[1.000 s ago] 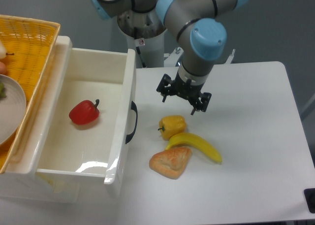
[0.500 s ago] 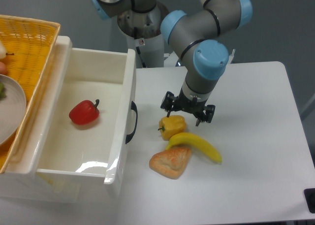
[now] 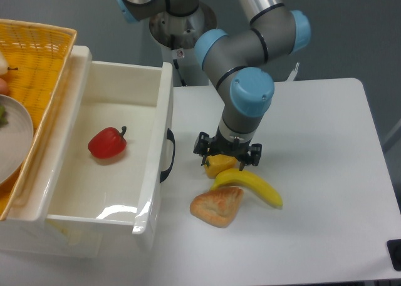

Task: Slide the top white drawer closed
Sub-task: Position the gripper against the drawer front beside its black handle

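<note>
The top white drawer (image 3: 150, 173) stands pulled far out toward the right, its curved black handle (image 3: 168, 156) on the front panel. A red bell pepper (image 3: 107, 143) lies inside it. My gripper (image 3: 228, 154) is open, pointing down just right of the drawer front, well above a yellow bell pepper (image 3: 217, 165) on the table. The lower drawer is hidden under the upper one.
A banana (image 3: 250, 186) and a pastry (image 3: 217, 205) lie just in front of the yellow pepper. A yellow wicker basket (image 3: 34, 61) with a plate sits on the cabinet top at the left. The robot base (image 3: 182, 42) stands behind the drawer.
My gripper has moved down toward the yellow pepper. The drawer has not moved.
</note>
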Available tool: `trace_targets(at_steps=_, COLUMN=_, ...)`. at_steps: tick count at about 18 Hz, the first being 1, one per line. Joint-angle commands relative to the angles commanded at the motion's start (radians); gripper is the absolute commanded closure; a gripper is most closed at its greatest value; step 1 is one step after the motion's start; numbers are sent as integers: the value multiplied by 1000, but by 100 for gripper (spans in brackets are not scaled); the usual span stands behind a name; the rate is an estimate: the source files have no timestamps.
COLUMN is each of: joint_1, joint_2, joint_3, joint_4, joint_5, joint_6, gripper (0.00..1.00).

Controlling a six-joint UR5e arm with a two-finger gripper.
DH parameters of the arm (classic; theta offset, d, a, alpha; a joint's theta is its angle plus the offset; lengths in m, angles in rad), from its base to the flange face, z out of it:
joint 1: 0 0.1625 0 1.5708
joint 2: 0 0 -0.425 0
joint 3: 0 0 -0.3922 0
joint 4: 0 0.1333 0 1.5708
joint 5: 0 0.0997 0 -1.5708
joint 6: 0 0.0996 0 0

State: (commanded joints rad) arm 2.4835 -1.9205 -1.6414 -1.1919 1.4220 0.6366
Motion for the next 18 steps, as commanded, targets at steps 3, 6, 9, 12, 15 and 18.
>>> trace_targets(at_steps=3, joint_1=-12, joint_2=-5, joint_3=0, joint_4=0, joint_5=-3, joint_6=-2, gripper=0)
trace_targets(at_steps=6, joint_1=-29, joint_2=-11, joint_3=8, joint_4=0, joint_5=-6, joint_6=2, gripper=0)
trace_targets(at_steps=9, joint_1=-31, joint_2=-23, joint_3=9, joint_4=0, joint_5=-15, joint_6=3, gripper=0)
trace_targets(at_steps=12, joint_1=-34, joint_2=-25, joint_3=9, joint_4=0, joint_5=-23, joint_6=3, gripper=0)
trace_targets(at_steps=15, joint_1=-35, joint_2=-25, joint_3=11, joint_4=0, joint_5=-23, joint_6=2, gripper=0)
trace_targets(at_steps=18, joint_1=-35, joint_2=-23, joint_3=14, joint_4=0, joint_5=-25, joint_6=2, gripper=0)
